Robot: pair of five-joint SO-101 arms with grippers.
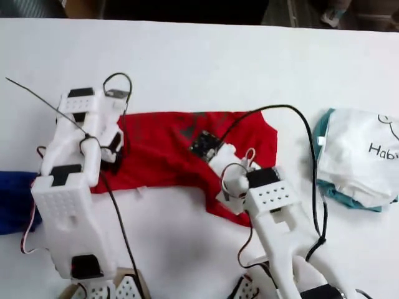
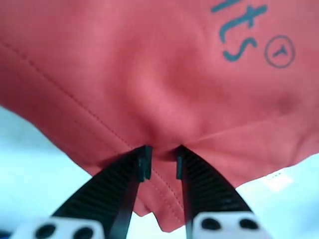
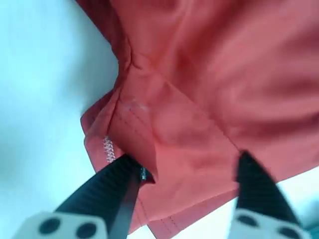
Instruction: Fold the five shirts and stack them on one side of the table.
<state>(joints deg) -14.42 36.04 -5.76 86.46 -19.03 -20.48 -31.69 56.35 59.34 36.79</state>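
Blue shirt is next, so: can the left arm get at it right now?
Likely not yet: the left gripper is pinching the red shirt, though the blue shirt lies free close by.

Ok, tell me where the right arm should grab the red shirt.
Take the red shirt by its folded-over hem corner, coming in from the arm's own side: that edge looks doubled and lifted off the table. The right gripper has its fingers open around it; the left gripper pinches the shirt's other end.

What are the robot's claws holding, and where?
The left gripper pinches the red shirt near its stitched edge. The right gripper sits open around another edge, holding nothing.
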